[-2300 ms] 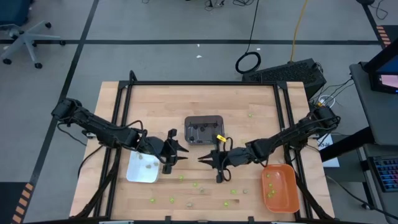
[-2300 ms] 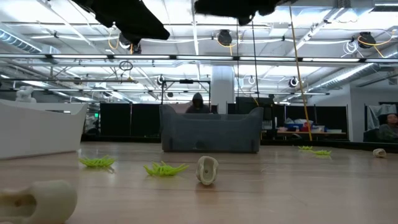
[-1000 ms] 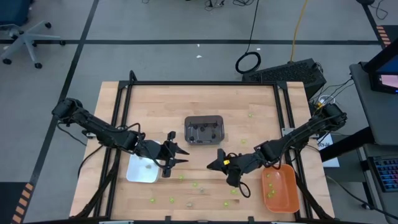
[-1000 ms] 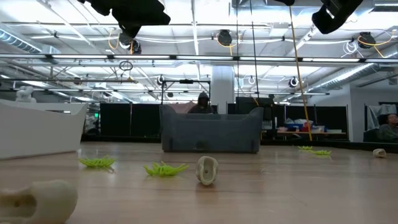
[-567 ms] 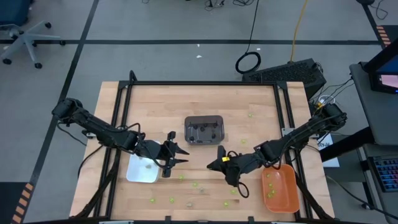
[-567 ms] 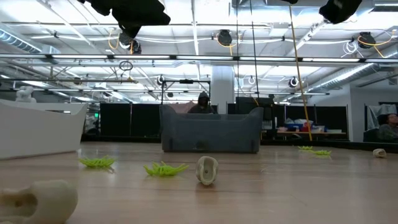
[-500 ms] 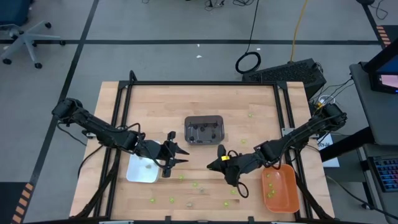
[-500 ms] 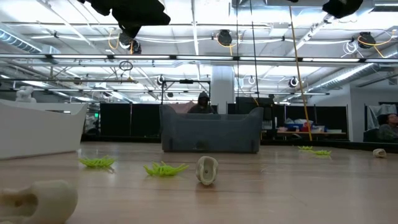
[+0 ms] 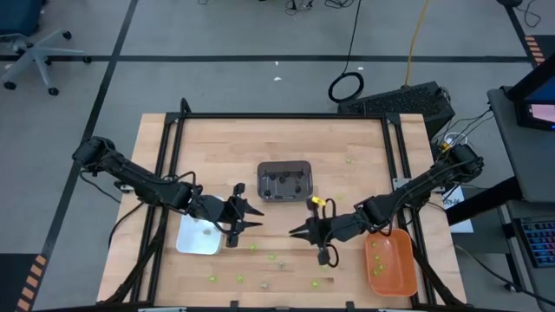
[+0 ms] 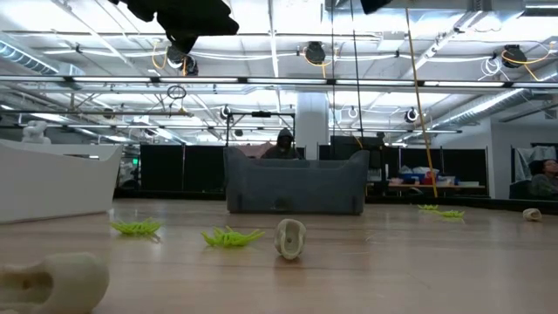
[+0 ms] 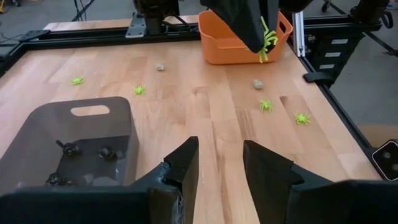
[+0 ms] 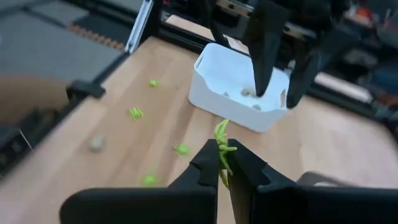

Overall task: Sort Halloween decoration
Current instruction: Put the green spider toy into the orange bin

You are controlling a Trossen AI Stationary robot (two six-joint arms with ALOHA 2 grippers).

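Observation:
The Halloween decoration lies as tiny lime-green [image 9: 270,257] and tan [image 10: 290,238] trinkets on the wooden table near its front edge. Dark ones [image 11: 65,149] sit in the dark grey tray [image 9: 284,180]. My right gripper [image 9: 295,231] hovers right of the table's middle, shut on a lime-green spidery trinket [image 12: 222,144]. Facing it, my left gripper [image 9: 253,215] hangs open beside the white tray [image 9: 198,234], its fingers [image 11: 180,163] holding nothing. My right gripper pinches the lime-green trinket's body [image 12: 221,150] between its two fingertips. The fingers slant down from the table's right side toward its left. The trinket's legs [image 11: 267,38] stick out past the fingertips, and it is lifted clear of the table.
The orange tray [image 9: 388,260] with green trinkets stands at the front right, behind my right gripper. The white tray [image 12: 239,87] holds a few tan pieces. A black frame rail [image 9: 286,115] runs around the table. Bare wood lies between the two grippers.
My right gripper has rolled about its own pointing line while shifting a little to the right above the table; its fingers have stayed shut.

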